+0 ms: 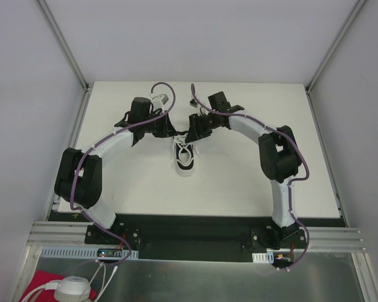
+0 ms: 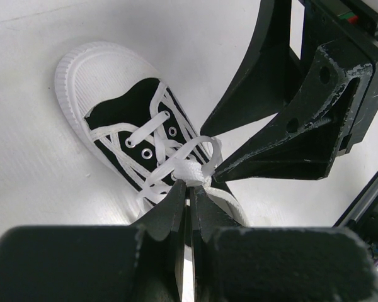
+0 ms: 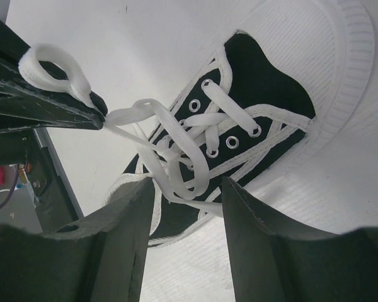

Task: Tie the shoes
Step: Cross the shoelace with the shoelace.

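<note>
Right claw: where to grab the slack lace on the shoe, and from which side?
Probably take the slack lace at its bend over the tongue, coming in at a slant from the right. It lies loose across the shoe, right between the fingers of the open right claw, and clear of the loop that the left claw pinches.

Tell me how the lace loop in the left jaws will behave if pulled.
Probably floppy: the lace loop curls limply where the left gripper has its jaws shut on it. It looks flat and woven, so likely holds without slipping. The sneaker looks small beside the gripper, probably light; a firm pull may drag it.
</note>
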Controlling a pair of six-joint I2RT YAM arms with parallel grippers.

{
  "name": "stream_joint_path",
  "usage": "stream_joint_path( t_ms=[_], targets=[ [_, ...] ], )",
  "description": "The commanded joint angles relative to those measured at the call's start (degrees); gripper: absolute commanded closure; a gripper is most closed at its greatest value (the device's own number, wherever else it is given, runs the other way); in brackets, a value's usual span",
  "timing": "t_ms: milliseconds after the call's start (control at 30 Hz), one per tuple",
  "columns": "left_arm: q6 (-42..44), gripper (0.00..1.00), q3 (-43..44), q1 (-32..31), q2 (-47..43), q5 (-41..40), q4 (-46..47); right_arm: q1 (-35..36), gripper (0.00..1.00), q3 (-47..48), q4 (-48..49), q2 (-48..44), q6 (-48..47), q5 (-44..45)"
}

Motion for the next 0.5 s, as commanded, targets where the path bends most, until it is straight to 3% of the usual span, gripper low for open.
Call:
stream_joint_path(
  t_ms=[0,267,467],
  targets=[
    [0.77,1.0,1.94,-0.37,-2.57,1.31,0.4,0.69,0.51,2.88,1.23,0.37,0.57,-0.17],
    [0.77,1.0,1.77,-0.37,-2.75,1.22,0.4,1.04,0.56,3.05,1.23,0.63,0.92,0.8],
    [0.94,1.0,1.77,-0.37,-2.75,1.31,0.4,1.04,0.53,2.26,1.05,0.19,0.04,0.97]
  ],
)
